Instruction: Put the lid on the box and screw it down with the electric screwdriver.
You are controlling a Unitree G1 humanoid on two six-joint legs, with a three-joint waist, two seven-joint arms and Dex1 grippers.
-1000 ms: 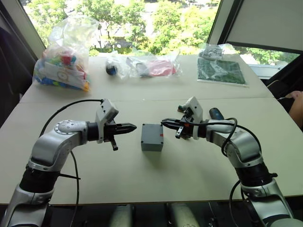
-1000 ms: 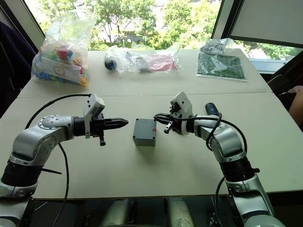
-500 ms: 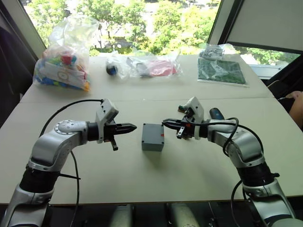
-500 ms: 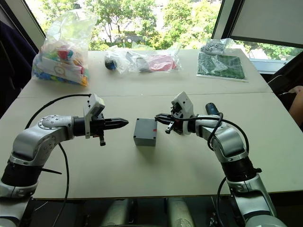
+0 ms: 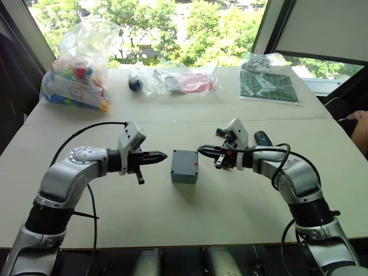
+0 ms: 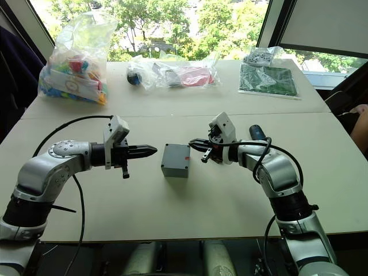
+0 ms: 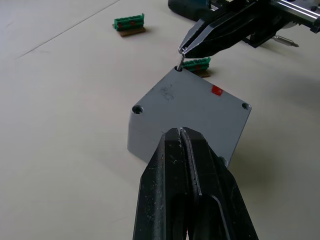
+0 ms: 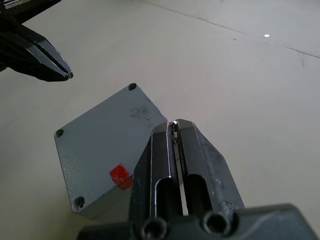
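With the lid (image 7: 192, 102) already seated on the box (image 5: 184, 167) at mid-table, the right gripper (image 7: 183, 48) pinches a small screw (image 7: 179, 61) at a corner hole, the left gripper (image 5: 163, 155) hovers pressed together left, and the electric screwdriver (image 5: 262, 138) lies unused far right, so driving remains.

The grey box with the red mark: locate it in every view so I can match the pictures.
Left eye view: the box sits mid-table between the two claws.
Right eye view: same spot, slightly further left in the picture.
Left wrist view: just beyond the shut left claw, top face showing.
Right wrist view: beside the right claw, angled.
Shared landmark: the red mark.
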